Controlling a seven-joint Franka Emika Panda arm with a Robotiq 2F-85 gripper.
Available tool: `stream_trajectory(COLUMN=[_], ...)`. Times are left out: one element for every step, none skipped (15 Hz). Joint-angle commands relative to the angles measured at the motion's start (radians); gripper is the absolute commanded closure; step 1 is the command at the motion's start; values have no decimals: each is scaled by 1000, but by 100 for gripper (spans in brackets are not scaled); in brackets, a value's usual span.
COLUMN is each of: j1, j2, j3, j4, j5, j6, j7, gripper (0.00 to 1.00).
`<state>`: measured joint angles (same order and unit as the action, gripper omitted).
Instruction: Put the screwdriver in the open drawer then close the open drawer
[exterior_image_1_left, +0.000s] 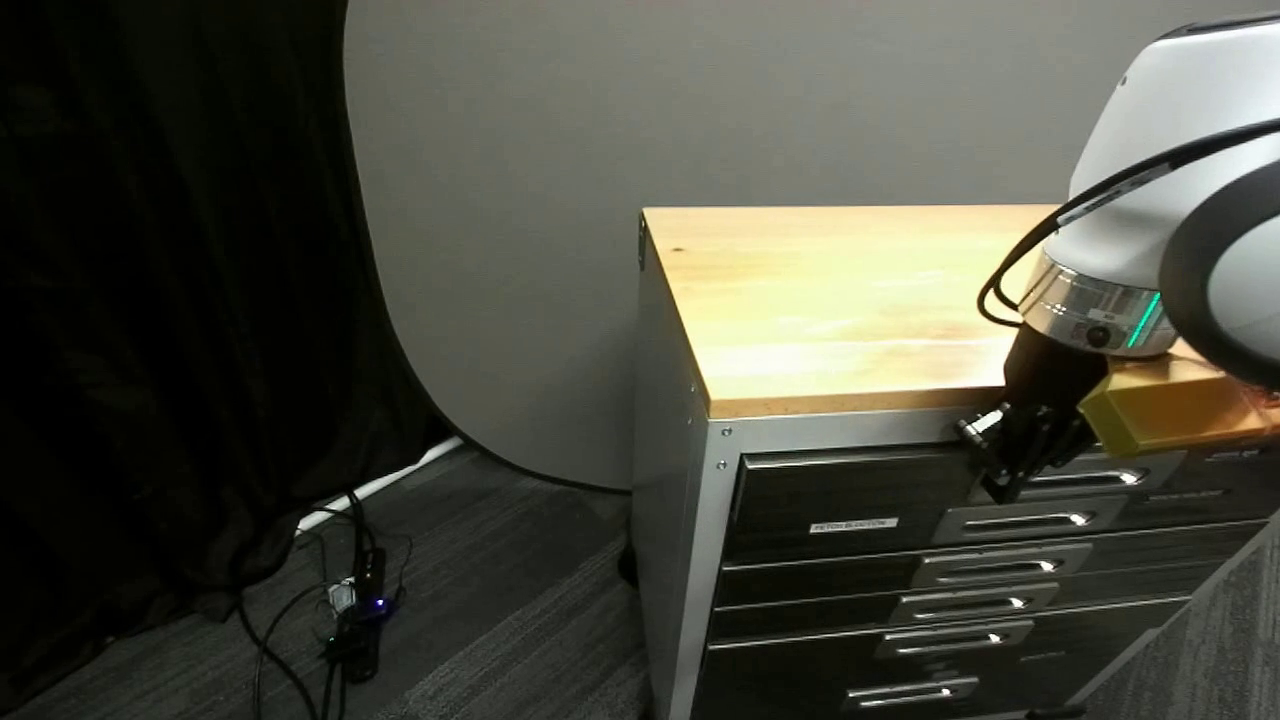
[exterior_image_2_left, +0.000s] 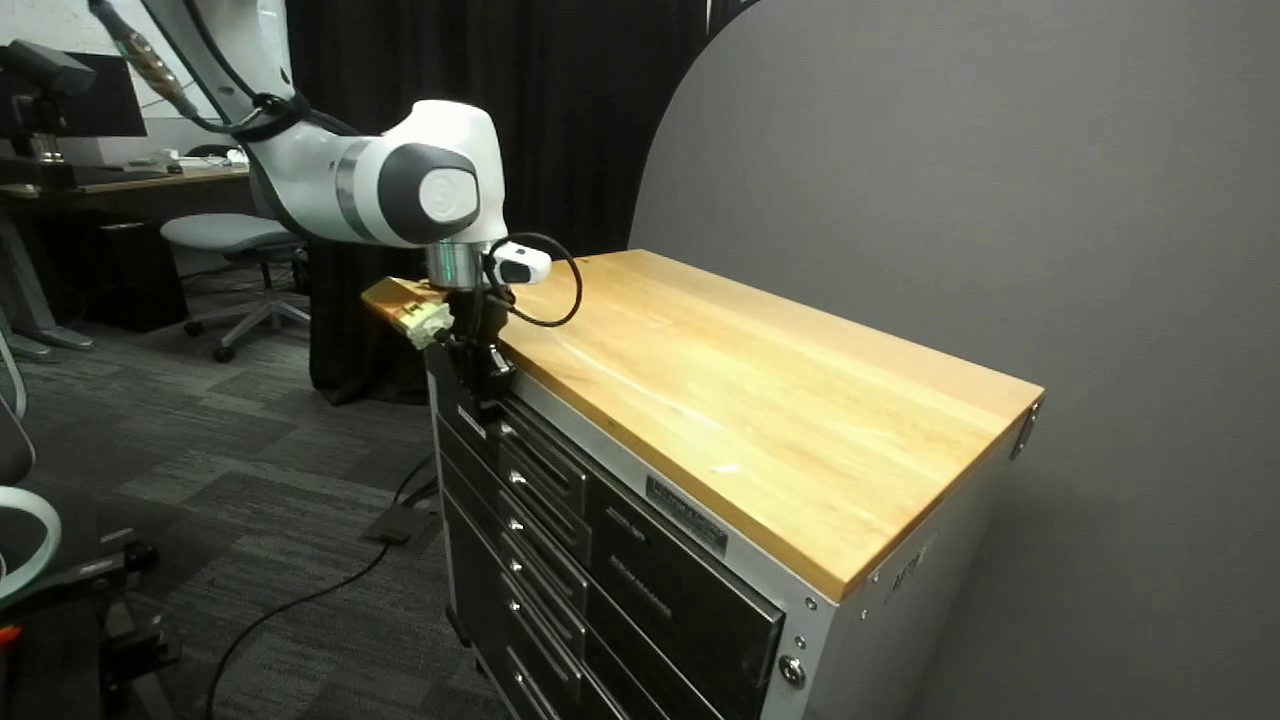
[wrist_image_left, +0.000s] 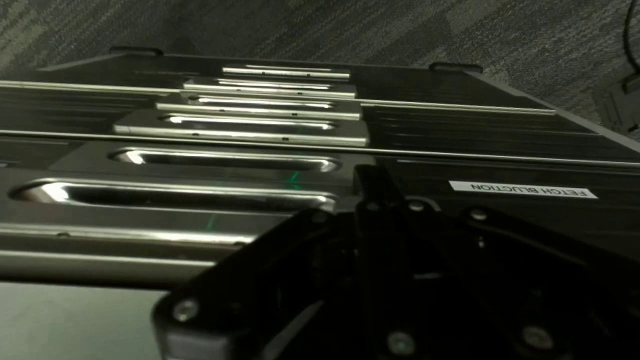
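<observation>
The jointed black end effector (wrist_image_left: 371, 174) — 2 fingers pressed together, nothing visibly held — points down at the glossy dark top drawer (exterior_image_1_left: 850, 487), whose elongated silver handle (wrist_image_left: 165, 195) sits just beside its tips.

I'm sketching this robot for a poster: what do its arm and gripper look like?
The arm is white with a dark grey joint ring, silvery wrist band, green light and looping black cable. The gripper is black and jointed, with silvery screws.
</observation>
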<state>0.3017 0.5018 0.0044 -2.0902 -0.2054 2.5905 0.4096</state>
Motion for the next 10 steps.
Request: stream_trajectory(j1=[50, 51, 46, 41, 31, 18, 7, -12, -19, -27], j2=[13, 7, -10, -31, -48, -76, -111, -144, -177, -206], j3=[-34, -32, -24, -17, -7, 6, 18, 41, 52, 64], j4=[21, 16, 11, 4, -3, -10, -16, -18, -12, -4], j5=[-38, -28, -13, -2, 18, 40, 63, 98, 131, 151], j6=[80, 77, 39, 1, -19, -62, -121, -183, -288, -362], j7=[46, 45, 31, 19, 15, -1, -12, -39, -50, -67], gripper=[100, 100, 74, 72, 66, 59, 50, 43, 34, 28])
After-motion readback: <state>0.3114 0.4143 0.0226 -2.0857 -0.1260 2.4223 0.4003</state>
